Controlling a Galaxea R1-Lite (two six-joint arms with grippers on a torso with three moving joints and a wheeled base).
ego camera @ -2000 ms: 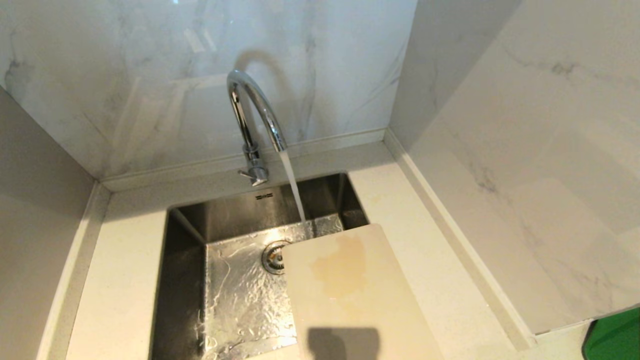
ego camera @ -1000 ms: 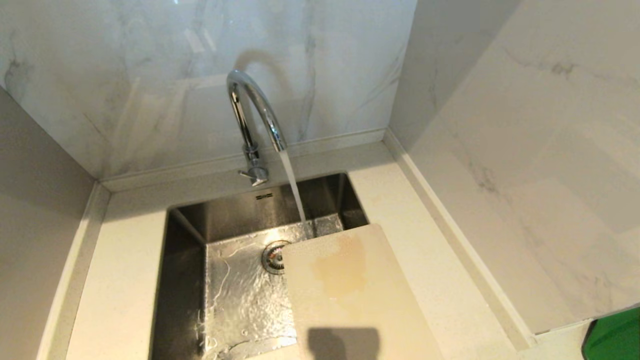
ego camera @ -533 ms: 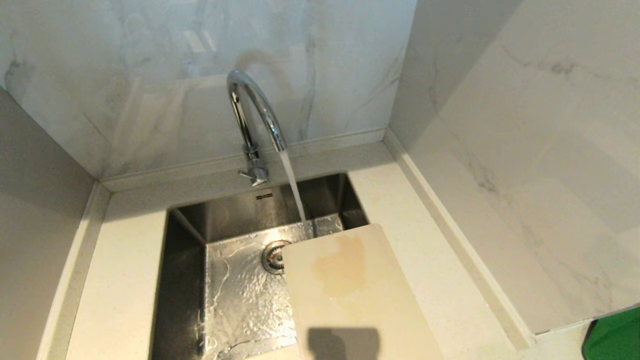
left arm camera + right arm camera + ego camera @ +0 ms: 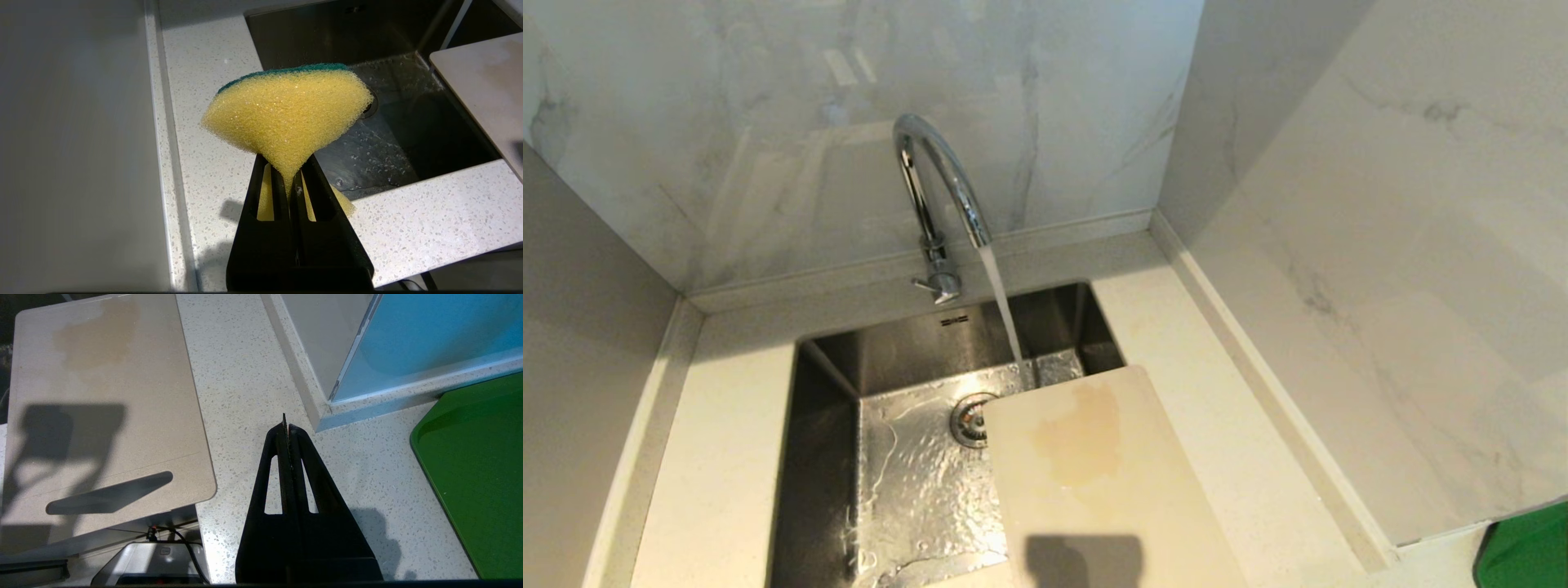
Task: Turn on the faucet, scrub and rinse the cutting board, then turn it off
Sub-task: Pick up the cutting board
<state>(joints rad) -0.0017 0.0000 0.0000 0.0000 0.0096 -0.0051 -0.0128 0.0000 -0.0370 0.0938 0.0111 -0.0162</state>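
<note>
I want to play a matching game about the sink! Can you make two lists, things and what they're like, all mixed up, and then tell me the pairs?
Things:
1. faucet
2. cutting board
3. sponge
4. right gripper

What they're like:
A. pinched in the left gripper
B. shut and holding nothing
C. pouring water into the sink
D. has a tan stain

Pairs: 1-C, 2-D, 3-A, 4-B
</note>
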